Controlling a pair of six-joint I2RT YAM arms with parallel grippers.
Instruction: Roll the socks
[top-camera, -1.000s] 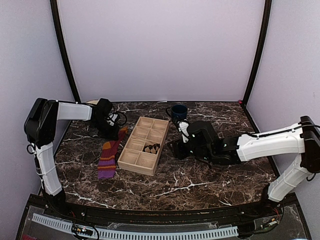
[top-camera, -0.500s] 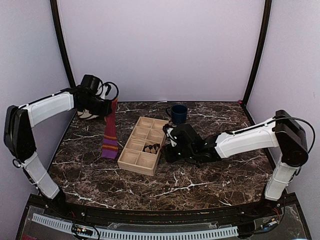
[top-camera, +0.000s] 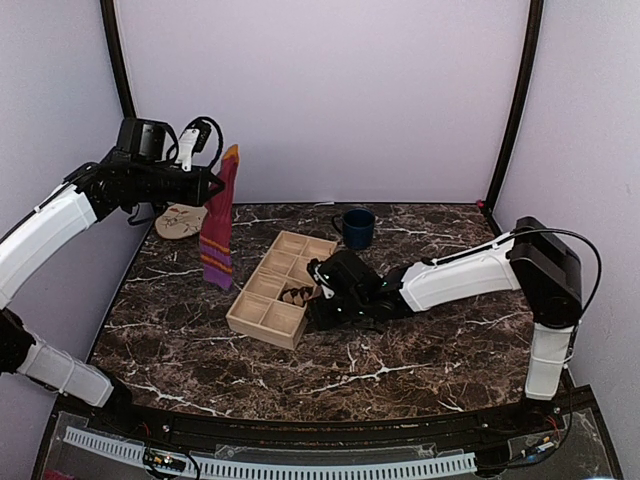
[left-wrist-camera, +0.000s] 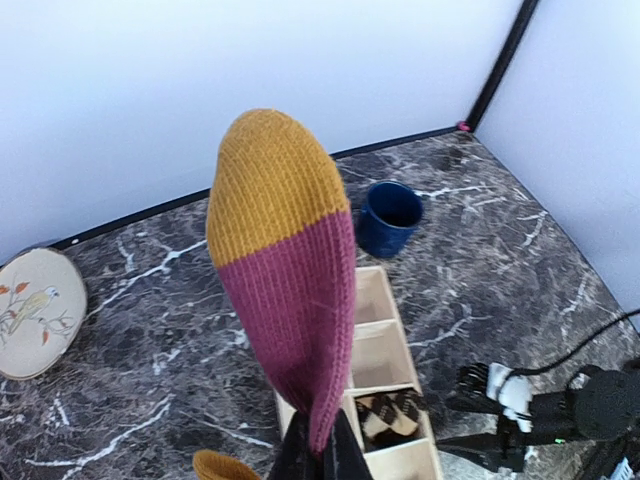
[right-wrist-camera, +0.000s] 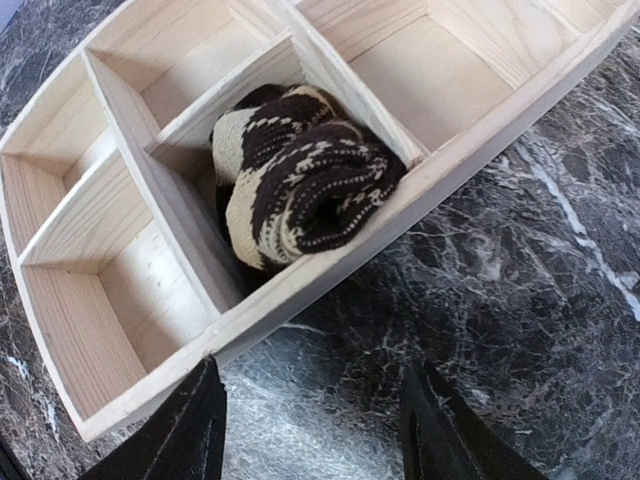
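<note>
Snugly in tray (right-wrist-camera: 480, 140): argyle sock (right-wrist-camera: 300, 190); purple sock (left-wrist-camera: 290, 300) in left end effector (left-wrist-camera: 320, 452); right (right-wrist-camera: 315, 430) wide.

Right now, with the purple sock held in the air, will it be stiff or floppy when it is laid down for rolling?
Probably floppy: the sock hangs limp below the left tool. It is likely light, since one small pinch carries it. Its knit looks grippy, so it should not slip easily.

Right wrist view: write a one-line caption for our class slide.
Rolled brown-and-cream sock tucked in one compartment of a wooden tray, the right hand open just outside it above the marble table.
</note>
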